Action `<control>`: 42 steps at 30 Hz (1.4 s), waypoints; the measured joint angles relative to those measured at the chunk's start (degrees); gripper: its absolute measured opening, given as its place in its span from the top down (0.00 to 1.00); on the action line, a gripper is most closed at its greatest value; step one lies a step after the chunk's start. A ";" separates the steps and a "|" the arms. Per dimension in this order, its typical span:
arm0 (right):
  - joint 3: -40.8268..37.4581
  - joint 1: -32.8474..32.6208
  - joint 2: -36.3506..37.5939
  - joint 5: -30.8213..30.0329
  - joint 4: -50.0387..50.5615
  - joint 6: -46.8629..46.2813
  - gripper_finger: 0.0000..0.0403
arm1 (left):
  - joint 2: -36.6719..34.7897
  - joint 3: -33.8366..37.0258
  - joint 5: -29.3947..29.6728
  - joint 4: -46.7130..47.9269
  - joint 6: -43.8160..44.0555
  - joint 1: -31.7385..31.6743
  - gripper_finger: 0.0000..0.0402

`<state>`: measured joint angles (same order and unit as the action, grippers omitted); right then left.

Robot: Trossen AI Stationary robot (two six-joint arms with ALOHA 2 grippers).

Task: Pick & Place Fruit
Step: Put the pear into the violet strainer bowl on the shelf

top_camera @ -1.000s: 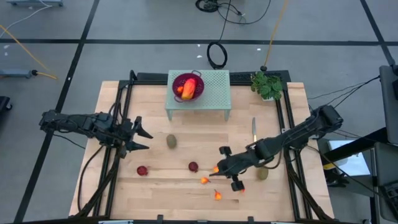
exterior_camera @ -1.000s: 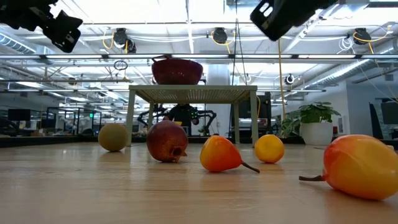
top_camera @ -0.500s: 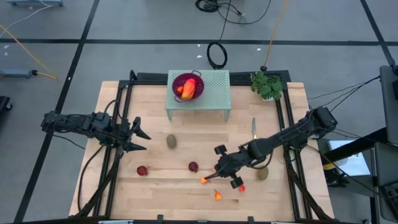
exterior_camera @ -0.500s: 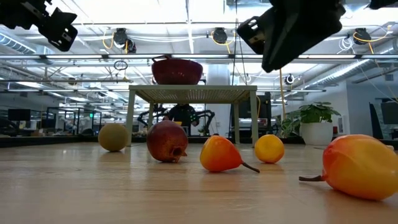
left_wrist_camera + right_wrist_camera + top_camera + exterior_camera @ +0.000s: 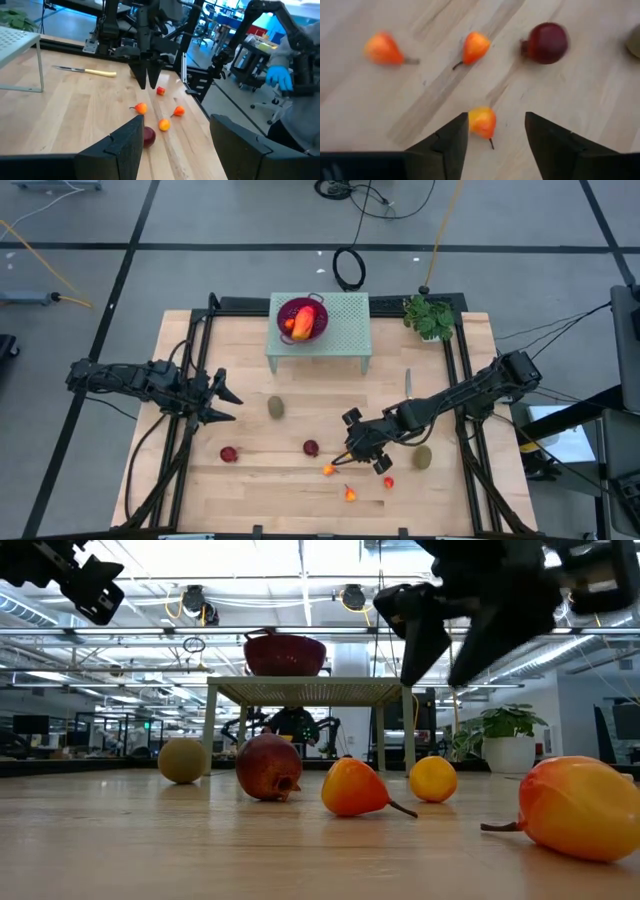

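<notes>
Several tiny orange-red fruits lie on the wooden table near its front edge. One of them (image 5: 481, 121) lies below my right gripper (image 5: 496, 125), between its open fingers in the wrist view and apart from them. My right gripper (image 5: 435, 680) points down, above the table. Two more tiny fruits (image 5: 328, 470) (image 5: 350, 494) lie ahead of it. A dark red ball (image 5: 311, 448) sits close by, another (image 5: 229, 453) farther left. Brown-green ovals (image 5: 276, 408) (image 5: 423, 457) rest on the table. My left gripper (image 5: 236, 407) waits open at the left.
A purple mesh bowl (image 5: 281, 315) holding a red-orange fruit (image 5: 300, 324) stands on a green perforated stand (image 5: 345, 330) at the far middle. A yellow-handled knife (image 5: 408, 385) lies to the right of the stand. A potted plant (image 5: 430, 316) stands at the far right corner.
My right gripper has come down toward the tiny orange-red fruits, shifting slightly toward the table's far edge, and has opened from shut. The fruits on the table have stayed where they were.
</notes>
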<state>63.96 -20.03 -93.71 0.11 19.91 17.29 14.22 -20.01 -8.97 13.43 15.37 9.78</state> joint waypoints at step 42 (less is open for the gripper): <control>-9.50 5.04 -8.00 9.64 -18.98 16.69 0.51 | 0.02 -0.02 4.06 -0.42 5.92 0.00 0.43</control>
<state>54.46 -14.98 -101.71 9.74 0.93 33.98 14.24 -20.03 -4.91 13.01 21.30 9.78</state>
